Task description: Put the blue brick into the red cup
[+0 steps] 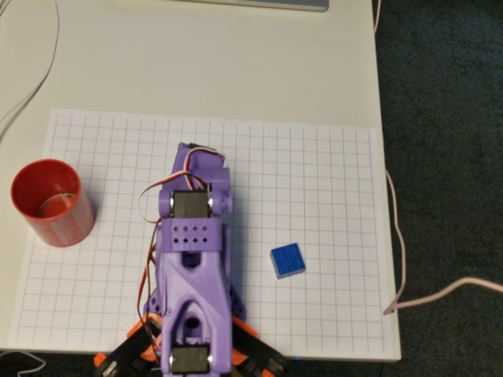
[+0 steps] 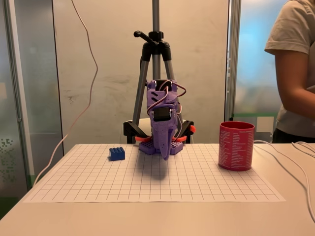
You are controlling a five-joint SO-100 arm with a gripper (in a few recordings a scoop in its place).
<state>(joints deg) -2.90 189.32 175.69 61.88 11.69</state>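
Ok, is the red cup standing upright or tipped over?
Upright. In the fixed view the red cup stands on its base with vertical sides; the overhead view looks into its open mouth, the pale bottom showing and nothing visible inside.

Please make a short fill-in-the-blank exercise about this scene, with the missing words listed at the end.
1. The blue brick lies on the ____ paper.
2. In the overhead view, the red cup stands to the ____ of the purple arm.
3. The cup stands upright, its opening facing ____.
4. The gripper points ____ at the paper.

Missing words: grid; left; up; down.
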